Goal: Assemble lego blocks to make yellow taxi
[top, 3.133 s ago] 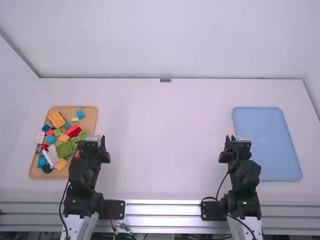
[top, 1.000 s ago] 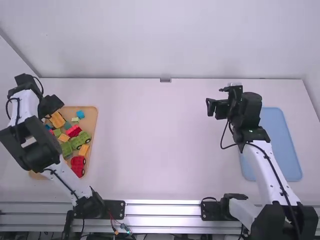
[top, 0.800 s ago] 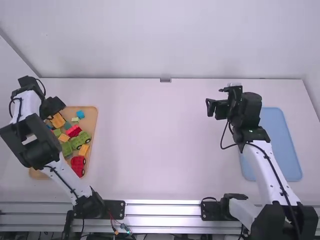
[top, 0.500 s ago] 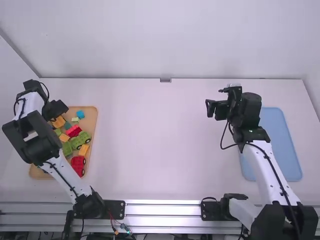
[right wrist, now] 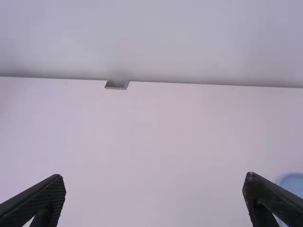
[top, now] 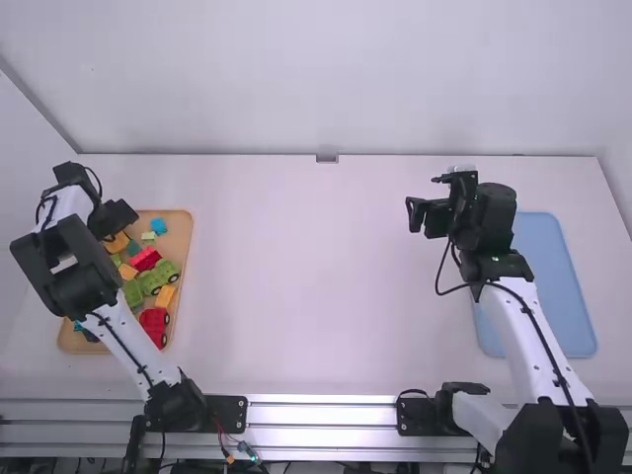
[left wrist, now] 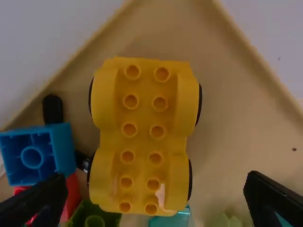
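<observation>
Over the yellow wheeled base [left wrist: 146, 137], the left gripper [left wrist: 156, 182] is spread wide, with nothing held. The base lies in the tan tray [left wrist: 227, 109]. Just beside the base, the blue block [left wrist: 61, 142] could be struck by a finger during the descent, so crowded is that side, and the base might be knocked askew. If its rounded fenders were pinched unevenly, it could be tipped or rolled on its wheels. Well apart from the base, the right gripper [right wrist: 154, 177], parted wide and empty, would then be given nothing to steady.
</observation>
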Available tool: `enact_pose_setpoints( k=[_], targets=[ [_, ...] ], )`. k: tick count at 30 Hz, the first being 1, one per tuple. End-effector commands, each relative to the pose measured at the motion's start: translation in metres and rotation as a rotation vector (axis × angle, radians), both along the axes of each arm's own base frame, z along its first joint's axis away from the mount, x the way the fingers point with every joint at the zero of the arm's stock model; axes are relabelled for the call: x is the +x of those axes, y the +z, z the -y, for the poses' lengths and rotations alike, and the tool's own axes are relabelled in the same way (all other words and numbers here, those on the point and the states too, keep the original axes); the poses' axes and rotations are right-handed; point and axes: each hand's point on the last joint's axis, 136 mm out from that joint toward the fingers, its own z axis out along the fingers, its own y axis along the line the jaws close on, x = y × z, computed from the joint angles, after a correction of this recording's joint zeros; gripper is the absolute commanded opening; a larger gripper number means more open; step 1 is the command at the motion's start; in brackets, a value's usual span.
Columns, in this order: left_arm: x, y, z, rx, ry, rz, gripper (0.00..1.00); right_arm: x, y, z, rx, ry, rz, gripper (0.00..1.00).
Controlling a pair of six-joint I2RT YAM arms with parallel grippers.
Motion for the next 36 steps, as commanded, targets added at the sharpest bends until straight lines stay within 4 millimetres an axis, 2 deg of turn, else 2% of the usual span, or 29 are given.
enact_pose_setpoints(
  k=[1, 8, 13, 19, 25, 28, 29, 30, 36],
  targets=[
    [-0.009, -0.015, 0.005, -0.024, -0.004, -0.033, 0.99, 0.005, 0.015, -0.001, 0.007, 0.004, 0.027, 0.99],
    [-0.009, -0.027, 0.005, -0.015, -0.001, -0.019, 0.98, 0.005, 0.014, -0.001, 0.007, 0.004, 0.025, 0.99],
    [-0.019, -0.032, -0.004, 0.037, 0.054, -0.056, 0.99, 0.005, 0.014, -0.001, 0.007, 0.004, 0.025, 0.99],
    [-0.015, -0.032, -0.005, 0.042, 0.052, -0.035, 0.97, 0.005, 0.014, -0.001, 0.007, 0.004, 0.025, 0.99],
    [-0.018, -0.037, -0.003, 0.036, 0.051, -0.039, 0.87, 0.005, 0.014, -0.001, 0.007, 0.004, 0.024, 0.99],
    [-0.018, -0.042, -0.003, 0.042, 0.051, -0.032, 0.71, 0.005, 0.013, -0.001, 0.007, 0.004, 0.022, 0.99],
    [-0.018, -0.043, -0.003, 0.042, 0.051, -0.031, 0.70, 0.005, 0.013, -0.001, 0.007, 0.004, 0.022, 0.99],
    [-0.018, -0.043, -0.003, 0.042, 0.052, -0.031, 0.63, 0.005, 0.013, -0.001, 0.007, 0.004, 0.022, 0.99],
    [-0.011, -0.035, -0.007, 0.057, 0.039, -0.010, 0.61, 0.005, 0.014, -0.001, 0.007, 0.004, 0.023, 0.99]
  ],
)
